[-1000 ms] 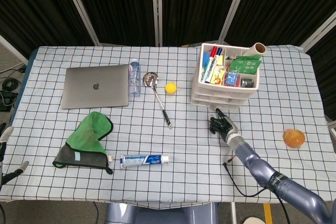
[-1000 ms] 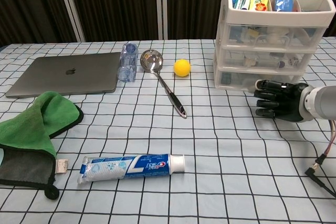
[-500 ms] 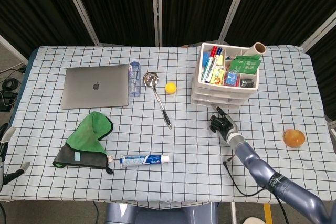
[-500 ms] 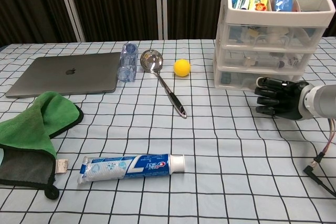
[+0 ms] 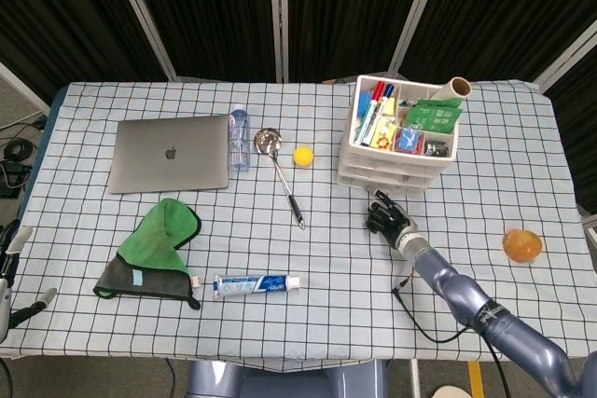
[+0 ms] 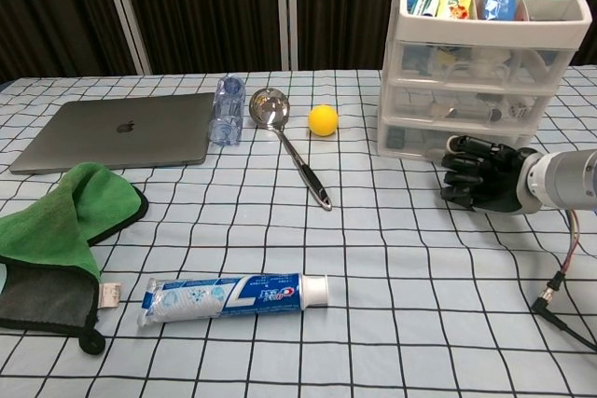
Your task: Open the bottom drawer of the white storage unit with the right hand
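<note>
We see a table under a checked cloth (image 5: 112, 221), black curtains (image 5: 205, 6) behind it, and the white storage unit (image 5: 401, 146) near its far right. Our right hand (image 6: 480, 172) sits just before the bottom drawer (image 6: 420, 142), fingers curled in; whether they grip it we cannot tell. Only a sliver of our left hand (image 5: 9, 258) shows, its fingers unreadable.
</note>
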### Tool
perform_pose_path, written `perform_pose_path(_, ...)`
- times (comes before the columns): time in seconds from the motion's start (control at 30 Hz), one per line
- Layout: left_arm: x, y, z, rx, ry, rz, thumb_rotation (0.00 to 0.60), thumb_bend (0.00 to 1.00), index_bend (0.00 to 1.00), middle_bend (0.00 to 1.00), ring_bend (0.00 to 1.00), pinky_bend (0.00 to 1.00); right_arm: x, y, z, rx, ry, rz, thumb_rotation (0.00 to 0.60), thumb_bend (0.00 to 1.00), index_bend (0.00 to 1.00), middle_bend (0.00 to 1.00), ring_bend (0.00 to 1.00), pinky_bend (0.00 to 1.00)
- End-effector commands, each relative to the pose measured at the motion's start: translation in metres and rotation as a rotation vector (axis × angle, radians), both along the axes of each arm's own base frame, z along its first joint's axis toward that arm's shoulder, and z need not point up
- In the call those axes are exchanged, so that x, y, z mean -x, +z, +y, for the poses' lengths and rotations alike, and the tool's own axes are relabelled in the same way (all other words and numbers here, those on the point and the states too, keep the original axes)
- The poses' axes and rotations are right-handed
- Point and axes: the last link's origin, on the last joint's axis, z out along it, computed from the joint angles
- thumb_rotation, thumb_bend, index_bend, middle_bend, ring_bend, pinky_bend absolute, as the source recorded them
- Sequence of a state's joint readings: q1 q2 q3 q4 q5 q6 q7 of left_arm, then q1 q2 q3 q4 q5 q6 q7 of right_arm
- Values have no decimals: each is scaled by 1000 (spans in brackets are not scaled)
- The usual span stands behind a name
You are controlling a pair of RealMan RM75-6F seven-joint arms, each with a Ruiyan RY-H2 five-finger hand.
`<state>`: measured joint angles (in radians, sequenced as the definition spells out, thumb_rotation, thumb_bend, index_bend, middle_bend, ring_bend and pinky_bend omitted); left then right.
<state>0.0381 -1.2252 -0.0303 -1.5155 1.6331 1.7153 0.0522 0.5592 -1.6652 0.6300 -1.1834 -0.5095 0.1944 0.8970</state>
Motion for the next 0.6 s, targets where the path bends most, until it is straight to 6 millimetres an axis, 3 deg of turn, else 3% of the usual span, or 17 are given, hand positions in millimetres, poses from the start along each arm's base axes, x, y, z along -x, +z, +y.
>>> perform_pose_path(0.03,0,0,0,0,0,0,600,0,0,0,0,0,-1,0,1,-4,7,-2,600,613,234,981,985,878)
perform_pose_path(0.6,-3,-1,-3,3,-11,6,600,0,0,0,0,0,-3,-3,19,-58,44,-28,600,613,252,981,985,878)
